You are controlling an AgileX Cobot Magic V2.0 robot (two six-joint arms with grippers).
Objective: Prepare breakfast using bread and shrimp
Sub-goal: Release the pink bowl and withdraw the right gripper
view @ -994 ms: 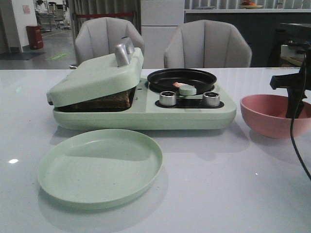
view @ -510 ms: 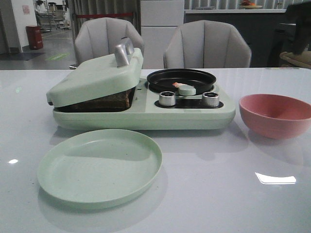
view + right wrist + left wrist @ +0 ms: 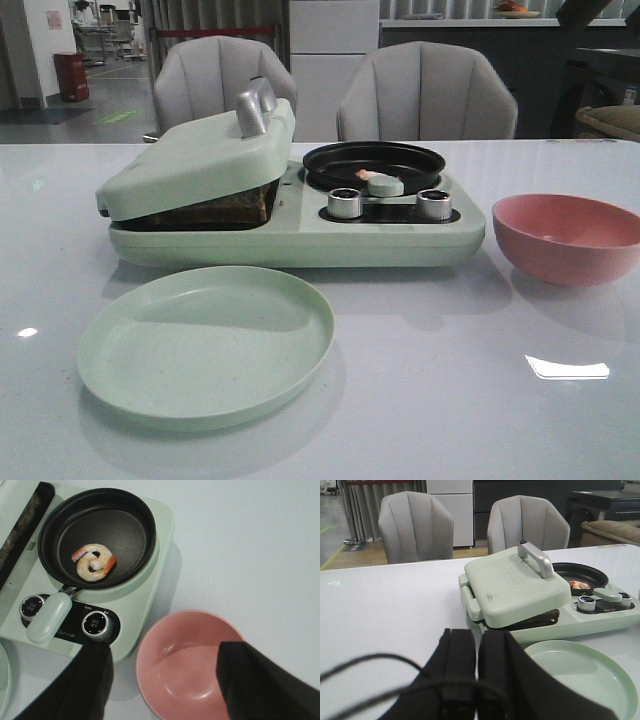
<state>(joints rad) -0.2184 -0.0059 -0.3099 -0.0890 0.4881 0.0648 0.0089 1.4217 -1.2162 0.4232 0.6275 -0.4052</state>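
The bread [image 3: 225, 208] lies pressed under the tilted lid [image 3: 195, 160] of the pale green breakfast maker, with only its dark crust edge [image 3: 540, 617] showing. A curled pink-orange shrimp [image 3: 94, 562] lies in the black round pan [image 3: 125, 525], and from the front the shrimp [image 3: 364, 174] barely shows over the rim. My right gripper [image 3: 162, 652] hangs open above the pink bowl [image 3: 187, 660] with nothing between its fingers. My left gripper [image 3: 476, 635] is shut and empty, well above the table, short of the appliance and the green plate [image 3: 580, 675].
Two silver knobs [image 3: 345, 203] and a green pan handle [image 3: 385, 186] sit on the appliance's front. The green plate [image 3: 205, 345] lies in front of it and the pink bowl [image 3: 565, 238] to its right. Two grey chairs [image 3: 425, 90] stand behind the table.
The right arm, which hung in front of the pink bowl at the right edge of the front view, has risen to the top right corner of that view. Nothing on the table has moved.
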